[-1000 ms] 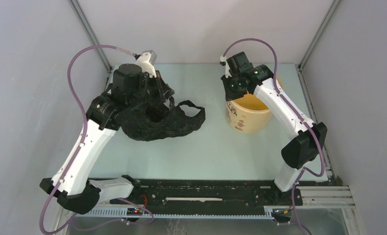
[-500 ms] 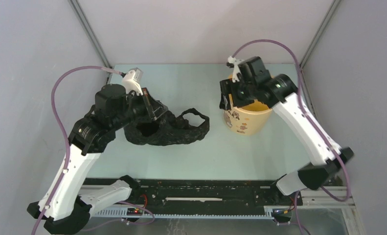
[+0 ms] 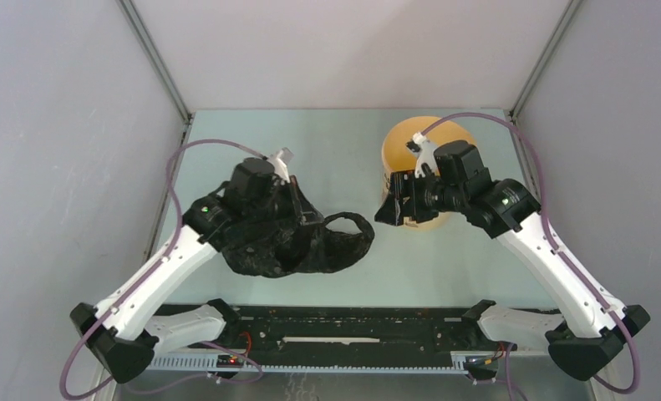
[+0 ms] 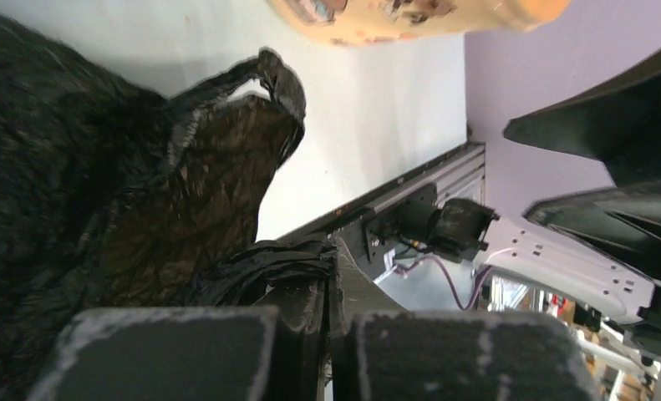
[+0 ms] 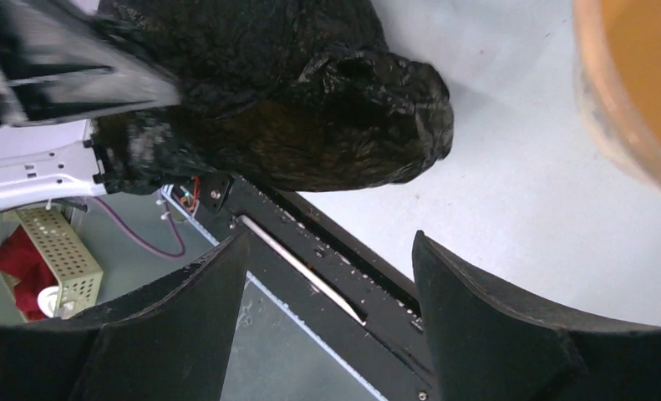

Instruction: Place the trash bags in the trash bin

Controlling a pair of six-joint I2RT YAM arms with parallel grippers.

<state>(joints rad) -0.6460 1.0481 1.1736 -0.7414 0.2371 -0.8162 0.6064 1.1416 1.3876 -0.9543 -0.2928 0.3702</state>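
The trash bag [image 3: 297, 251] is a crinkled black film heap at the table's middle left, with a loop handle [image 3: 356, 224] reaching right. My left gripper [image 3: 302, 217] is shut on a bunched fold of the bag; in the left wrist view the gripper [image 4: 331, 288] pinches the black film [image 4: 260, 263]. The pale yellow trash bin [image 3: 427, 146] stands upright at the back right. My right gripper [image 3: 391, 207] is open and empty, just in front of the bin's left side, facing the bag. In the right wrist view, the gripper [image 5: 331, 251] shows the bag [image 5: 327, 109] ahead and the bin's rim [image 5: 623, 109] at the right.
The black rail [image 3: 352, 322] with the arm bases runs along the table's near edge. Grey walls close in the left, back and right. Bare table [image 3: 410, 267] lies between the bag and the right arm.
My left gripper has dragged the bag nearer and to the right. My right gripper has come off the bin's top and swung up and over to its near left side, towards the bag.
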